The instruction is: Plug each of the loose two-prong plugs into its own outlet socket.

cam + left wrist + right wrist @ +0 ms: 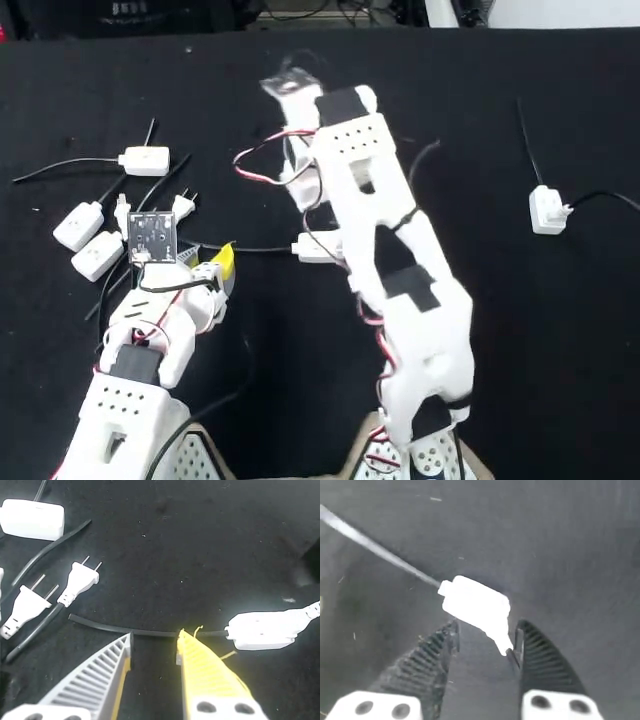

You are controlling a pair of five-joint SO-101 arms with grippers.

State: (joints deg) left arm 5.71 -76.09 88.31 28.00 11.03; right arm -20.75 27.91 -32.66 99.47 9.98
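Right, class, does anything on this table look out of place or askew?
Nothing looks damaged, but it is untidy. Two loose plugs lie with prongs bare among sockets lying at different angles, their black cords crossing. One white block sits alone, far from the rest.

We see a matte black table covering (560, 380) beneath everything. At the left of the high view lie white plastic outlet blocks (78, 225) and two white two-prong plugs (80, 580) with silvery prongs, on glossy black cords (37, 629). At the right edge sits a white square adapter (547, 210). The left gripper (155, 635) pairs a yellow ribbed finger (205, 675) with a pale grey ribbed finger (95, 680). The right gripper (487, 626) has black ribbed fingers (425, 665) on white bases. The white moulded arm shells (360, 150) carry black patches and red, white and black wires (255, 174).
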